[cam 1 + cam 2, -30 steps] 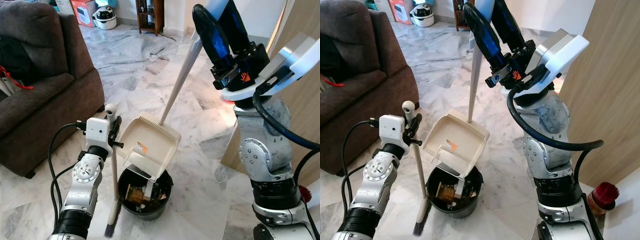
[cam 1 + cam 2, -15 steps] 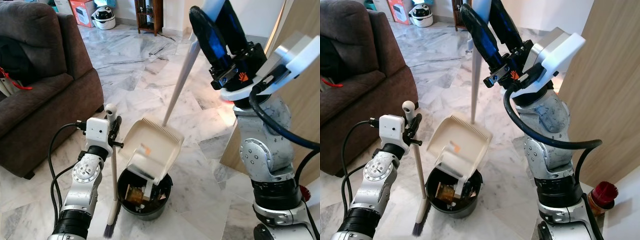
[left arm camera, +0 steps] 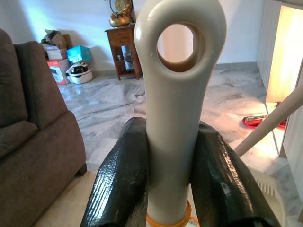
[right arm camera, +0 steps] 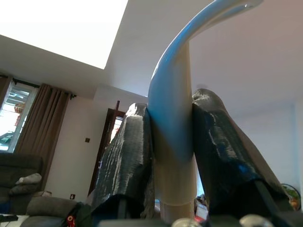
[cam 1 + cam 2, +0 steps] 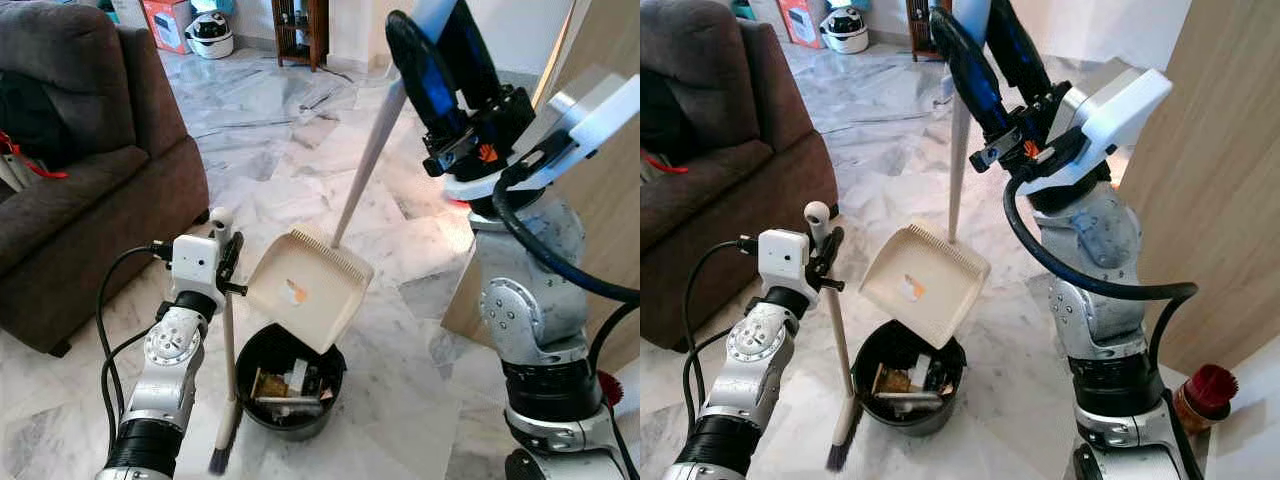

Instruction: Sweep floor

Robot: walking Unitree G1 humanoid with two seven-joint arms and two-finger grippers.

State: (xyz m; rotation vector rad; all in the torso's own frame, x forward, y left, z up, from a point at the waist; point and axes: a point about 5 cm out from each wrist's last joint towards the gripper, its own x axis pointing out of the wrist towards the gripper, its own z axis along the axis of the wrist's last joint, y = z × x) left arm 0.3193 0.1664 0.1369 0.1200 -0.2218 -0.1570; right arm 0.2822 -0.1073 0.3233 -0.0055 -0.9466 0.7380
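Right claw pinching dustpan handle, pan tilted directly above bin; left claw pinching upright broom, just left of bin.

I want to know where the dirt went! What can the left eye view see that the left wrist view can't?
The left eye view alone has the black bin with rubbish inside, the dustpan tipped above it, and the broom's bristles. The left wrist view alone has the hole at the broom handle's top, close up between the left gripper fingers. Both have the brown sofa and marble floor.
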